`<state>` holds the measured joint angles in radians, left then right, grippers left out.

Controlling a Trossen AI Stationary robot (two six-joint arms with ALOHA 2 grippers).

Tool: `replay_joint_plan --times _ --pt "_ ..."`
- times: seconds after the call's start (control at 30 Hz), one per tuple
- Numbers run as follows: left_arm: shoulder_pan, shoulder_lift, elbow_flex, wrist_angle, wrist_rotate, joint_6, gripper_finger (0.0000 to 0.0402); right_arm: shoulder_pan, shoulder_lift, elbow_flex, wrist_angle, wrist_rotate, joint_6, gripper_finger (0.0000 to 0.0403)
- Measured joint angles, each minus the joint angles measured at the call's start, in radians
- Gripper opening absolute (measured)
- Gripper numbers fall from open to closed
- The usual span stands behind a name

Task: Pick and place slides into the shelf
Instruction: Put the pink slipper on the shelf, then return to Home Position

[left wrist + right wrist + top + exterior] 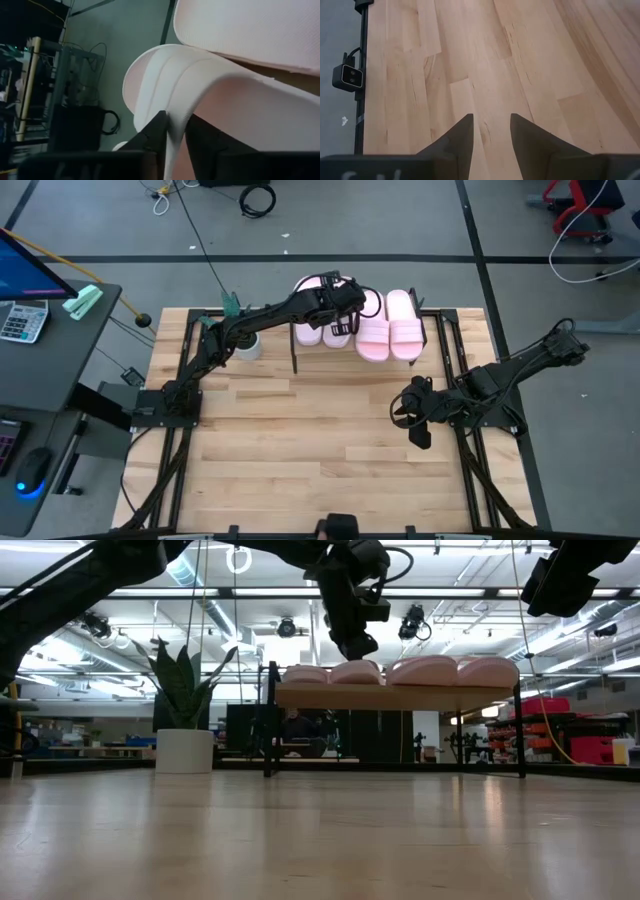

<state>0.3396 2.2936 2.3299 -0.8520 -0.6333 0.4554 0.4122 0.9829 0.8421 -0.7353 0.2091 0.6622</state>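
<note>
Four pink slides (372, 330) are sitting on one shelf (400, 696), one potted plant (185, 705) is standing alongside, and two arms are working over one table (300, 440).

Four pale pink rubber slides (389, 326) lie side by side in a row on top of the shelf (396, 697), each with a wide single strap and a smooth open-toed sole. From table height they show as four rounded pink humps along the plank, touching or nearly touching one another. From above, the two toward the table's right edge are in plain sight, lengthwise across the shelf; the two toward the left edge are partly hidden. The shelf is a low rack with a light wood plank top on thin black legs, standing at the table's far edge, near its middle.
</note>
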Motion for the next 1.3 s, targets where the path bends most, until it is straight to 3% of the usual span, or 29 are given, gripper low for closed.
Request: replay_joint_plan --times 0.2,0.37,0.57,0.77,1.03,1.3 --pt "0.011 0.0 0.0 0.001 0.002 -0.052 0.0114 0.0 0.0 0.0 0.0 0.0 0.005 0.0135" --pt "0.021 0.0 0.0 0.001 -0.057 -0.079 0.0137 0.0 0.0 0.0 0.003 -0.001 0.017 0.0135" --pt "0.031 0.0 0.0 -0.013 -0.107 -0.092 0.0139 0.0 0.0 -0.001 0.005 -0.001 0.026 0.0135" --pt "0.024 0.0 0.0 -0.015 -0.068 -0.096 0.0131 0.0 0.0 -0.001 0.005 -0.002 0.042 0.0135" --pt "0.013 0.0 0.0 -0.014 -0.037 -0.078 0.0151 0.0 0.0 -0.001 0.005 -0.002 0.042 0.0135" --pt "-0.003 -0.017 0.0 -0.01 -0.112 -0.063 0.0162 0.0 0.0 -0.001 0.004 -0.002 0.038 0.0135"
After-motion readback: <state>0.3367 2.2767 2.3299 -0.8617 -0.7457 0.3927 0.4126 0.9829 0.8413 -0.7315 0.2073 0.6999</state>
